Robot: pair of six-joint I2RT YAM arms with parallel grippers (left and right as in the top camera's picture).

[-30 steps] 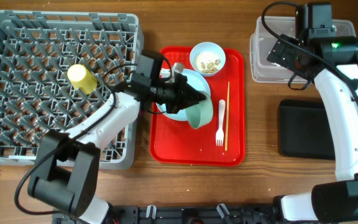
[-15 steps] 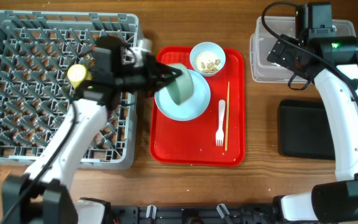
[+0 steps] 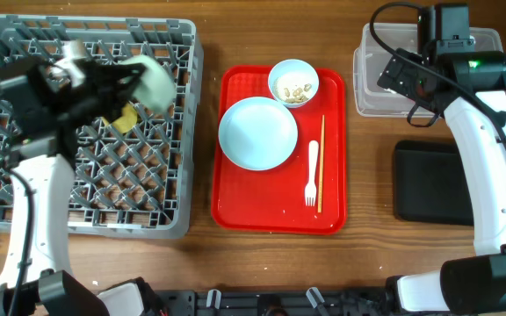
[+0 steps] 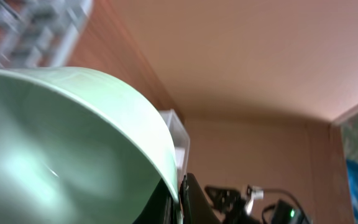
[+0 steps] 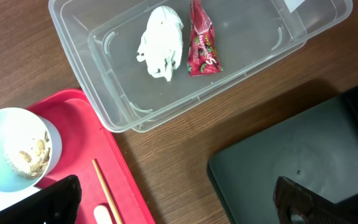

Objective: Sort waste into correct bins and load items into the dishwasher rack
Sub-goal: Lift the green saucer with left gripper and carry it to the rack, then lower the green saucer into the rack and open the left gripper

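My left gripper (image 3: 130, 81) is shut on the rim of the mint bowl (image 3: 154, 81) and holds it over the grey dishwasher rack (image 3: 25, 211). The bowl fills the lower left of the left wrist view (image 4: 61, 143), with its rim pinched between the fingers (image 4: 183, 200). The yellow cup (image 3: 123, 120) lies in the rack, partly hidden. The light blue plate (image 3: 257, 133), the white bowl (image 3: 292, 82) of beige food scraps, the fork (image 3: 311, 175) and the chopsticks (image 3: 321, 162) are on the red tray. My right gripper (image 5: 179, 208) is open and empty above the clear tub (image 5: 98, 93), which holds the tissue (image 5: 160, 40) and the red wrapper (image 5: 202, 43).
The red serving tray (image 3: 235, 206) lies in the middle. The clear tub (image 3: 367, 96) stands at the back right, with the black tray (image 3: 433, 180) in front of it. The black tray also shows in the right wrist view (image 5: 291, 155).
My left arm has carried the mint bowl from the red tray leftward to over the rack. The right arm has not moved.
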